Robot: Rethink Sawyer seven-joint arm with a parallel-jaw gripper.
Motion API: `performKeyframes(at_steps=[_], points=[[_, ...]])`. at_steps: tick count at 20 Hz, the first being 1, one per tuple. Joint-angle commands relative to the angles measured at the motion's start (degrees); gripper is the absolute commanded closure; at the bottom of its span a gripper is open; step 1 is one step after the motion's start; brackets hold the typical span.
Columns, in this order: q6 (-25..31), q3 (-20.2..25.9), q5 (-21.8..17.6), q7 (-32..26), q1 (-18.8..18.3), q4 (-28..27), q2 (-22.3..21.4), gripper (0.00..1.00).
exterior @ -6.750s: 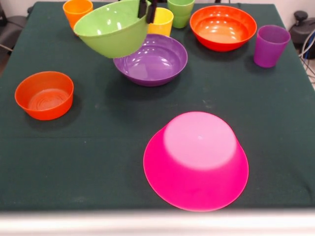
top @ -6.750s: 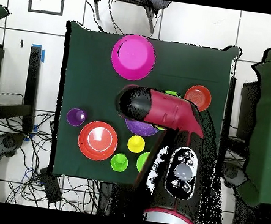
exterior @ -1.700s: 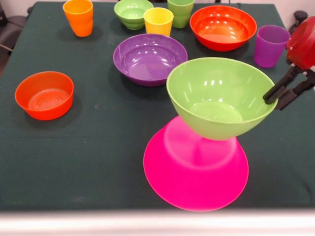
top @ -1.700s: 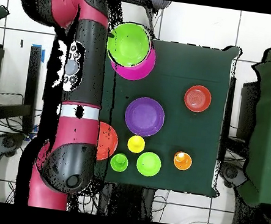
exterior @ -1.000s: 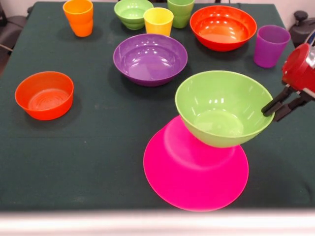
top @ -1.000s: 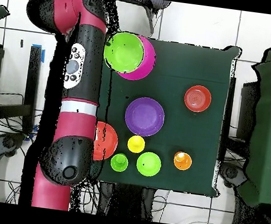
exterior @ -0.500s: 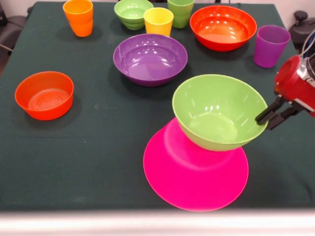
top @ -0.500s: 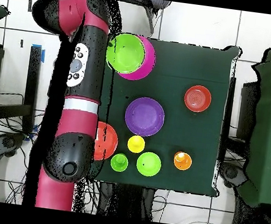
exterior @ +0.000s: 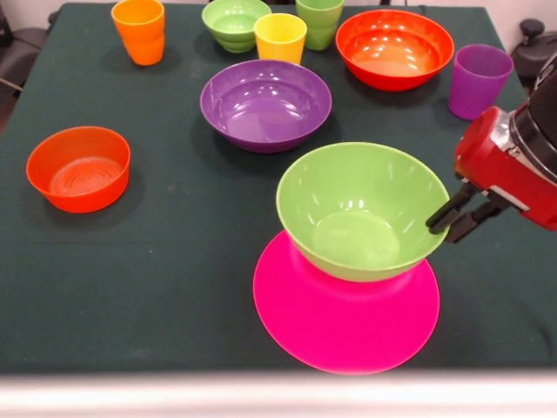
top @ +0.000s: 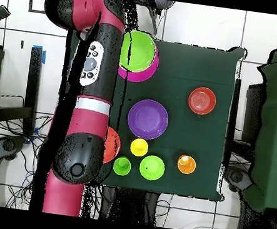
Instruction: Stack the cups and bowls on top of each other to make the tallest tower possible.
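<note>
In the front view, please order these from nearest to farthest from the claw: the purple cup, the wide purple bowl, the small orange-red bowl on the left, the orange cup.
Measured from the claw, front view:
1. Purple cup, behind it at the right edge.
2. Wide purple bowl, centre of the table.
3. Small orange-red bowl, left side.
4. Orange cup, far left corner.

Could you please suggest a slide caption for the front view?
Gripper holds a green bowl by its rim, upright on an upturned pink bowl.

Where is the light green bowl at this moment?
Front view: the light green bowl sits upright over the upturned pink bowl at the near edge, its right rim pinched by the claw.
</note>
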Motion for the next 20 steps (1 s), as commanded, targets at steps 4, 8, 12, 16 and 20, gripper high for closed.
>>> performKeyframes(at_steps=[4, 8, 12, 16, 20], points=[[-4.59, -1.81, 1.9, 3.49, -0.97, 0.89, 0.81, 1.0], [-4.73, -1.51, 1.86, 3.78, -0.55, 1.48, 0.81, 1.0], [-3.66, -0.83, 1.64, 5.36, 0.52, 2.76, 0.39, 1.0], [-3.91, -0.54, 0.9, 5.28, 1.04, 3.35, 0.08, 0.0], [-4.16, -0.24, 0.88, 4.96, 1.13, 3.44, 0.04, 0.0]])
